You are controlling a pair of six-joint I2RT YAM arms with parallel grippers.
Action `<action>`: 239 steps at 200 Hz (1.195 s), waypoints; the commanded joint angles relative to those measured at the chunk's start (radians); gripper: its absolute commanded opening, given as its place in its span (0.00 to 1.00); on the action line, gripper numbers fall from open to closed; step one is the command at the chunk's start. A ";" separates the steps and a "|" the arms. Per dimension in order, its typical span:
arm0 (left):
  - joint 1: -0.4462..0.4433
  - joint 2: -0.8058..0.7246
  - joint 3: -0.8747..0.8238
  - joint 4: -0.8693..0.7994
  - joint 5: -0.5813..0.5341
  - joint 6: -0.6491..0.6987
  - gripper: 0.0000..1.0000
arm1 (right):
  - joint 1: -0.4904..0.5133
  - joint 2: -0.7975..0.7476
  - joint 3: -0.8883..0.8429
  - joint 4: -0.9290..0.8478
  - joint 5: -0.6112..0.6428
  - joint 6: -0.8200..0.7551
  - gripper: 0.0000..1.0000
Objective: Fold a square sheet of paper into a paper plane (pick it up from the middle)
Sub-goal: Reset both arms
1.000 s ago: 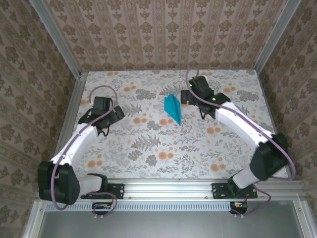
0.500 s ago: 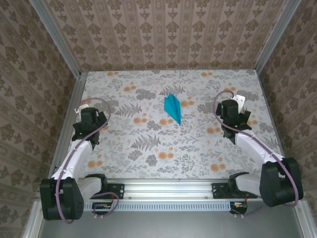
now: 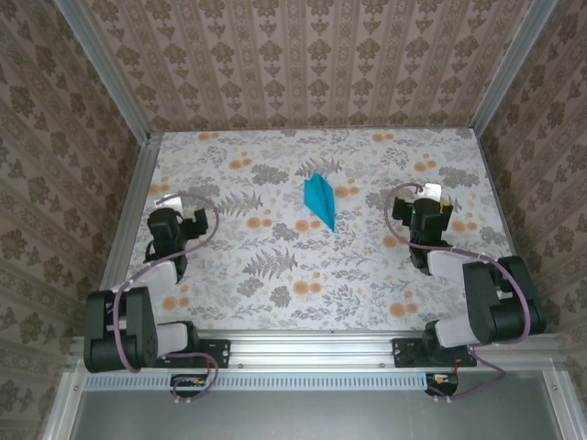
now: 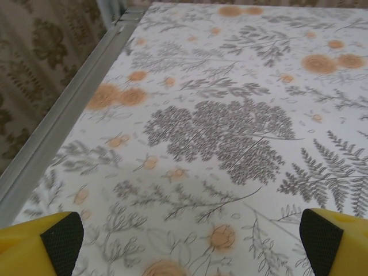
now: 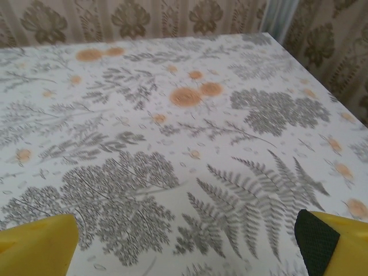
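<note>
Narrow, pointed turquoise-blue paper plane (image 3: 320, 202) lies with its tip slanting near-right, between the empty, wide-spread right gripper (image 3: 424, 213), which is nearer, and left gripper (image 3: 181, 223)

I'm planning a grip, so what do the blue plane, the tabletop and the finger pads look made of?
Paper plane: thin matte turquoise paper, sharply creased. Table: looks like a printed floral covering, cloth or vinyl unclear. Pads: black, dull, probably rubber or foam, on yellow plastic-looking fingers.
</note>
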 commanded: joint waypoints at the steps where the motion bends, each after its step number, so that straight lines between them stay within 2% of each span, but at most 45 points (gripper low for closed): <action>1: 0.010 0.058 -0.021 0.182 0.116 0.052 1.00 | -0.012 0.047 -0.035 0.169 -0.116 -0.039 1.00; 31: 0.012 0.147 -0.019 0.273 0.163 0.050 1.00 | -0.014 0.087 -0.071 0.271 -0.209 -0.070 1.00; 56: 0.011 0.187 -0.016 0.304 0.148 0.048 1.00 | -0.014 0.123 -0.108 0.374 -0.242 -0.087 1.00; 91: -0.017 0.256 0.006 0.331 0.128 0.078 1.00 | -0.014 0.123 -0.093 0.339 -0.243 -0.087 1.00; 112: -0.045 0.251 0.024 0.284 0.084 0.096 1.00 | -0.023 0.121 -0.069 0.291 -0.217 -0.061 1.00; 239: -0.047 0.255 0.031 0.274 0.084 0.100 1.00 | -0.038 0.119 -0.062 0.275 -0.226 -0.045 1.00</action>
